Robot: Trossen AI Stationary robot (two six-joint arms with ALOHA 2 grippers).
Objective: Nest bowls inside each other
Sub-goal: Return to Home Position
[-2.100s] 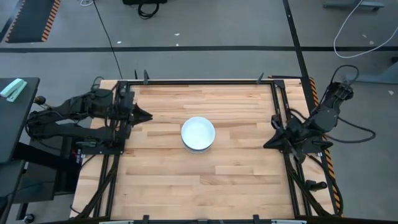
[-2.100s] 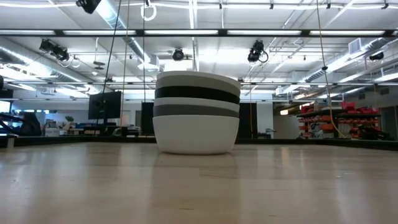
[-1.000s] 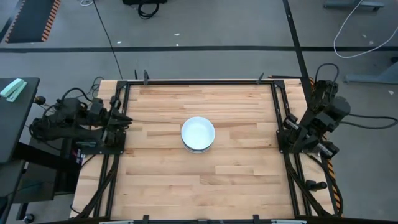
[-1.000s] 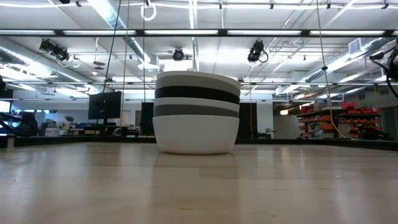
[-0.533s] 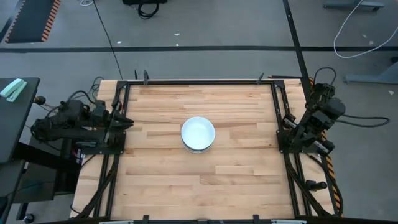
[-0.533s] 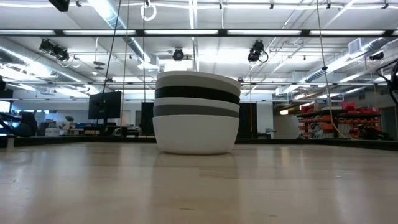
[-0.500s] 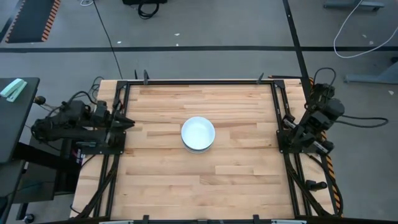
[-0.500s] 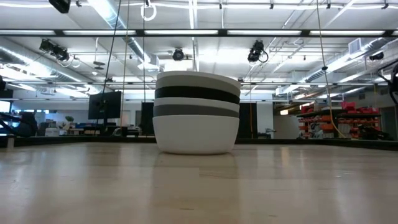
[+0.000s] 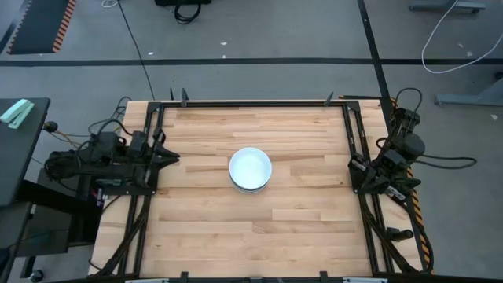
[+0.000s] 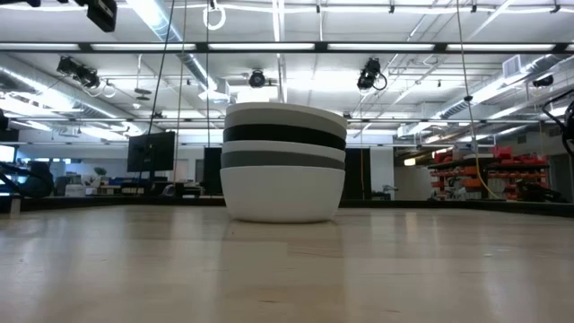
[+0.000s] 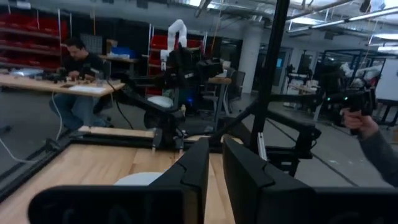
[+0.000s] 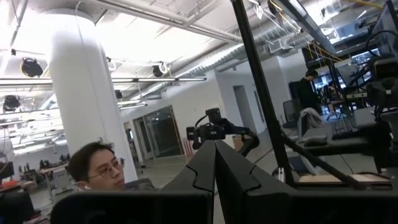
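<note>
The bowls (image 9: 250,169) stand nested in one stack at the middle of the wooden table, a white bowl uppermost. The low view shows the stack (image 10: 284,161) from the side: a white bowl on the table, then grey and black rims, then a white rim on top. My left gripper (image 9: 171,156) hangs at the table's left edge, pointing toward the stack, fingers (image 11: 193,168) a narrow slit apart with nothing between them. My right gripper (image 9: 355,167) hangs at the right edge, its fingers (image 12: 214,163) shut together. Neither touches a bowl.
Black frame rails (image 9: 251,102) run round the table. Bare wood lies on every side of the stack. Beyond the table, a person (image 11: 78,56) sits at a bench, a hand (image 11: 360,121) holds a device, and another person (image 12: 93,167) shows close by.
Both arms have folded in at their own table edges. The left gripper's tip has drawn back a little from the stack. The right arm has tucked in against the right rail. The stack of bowls has stayed still.
</note>
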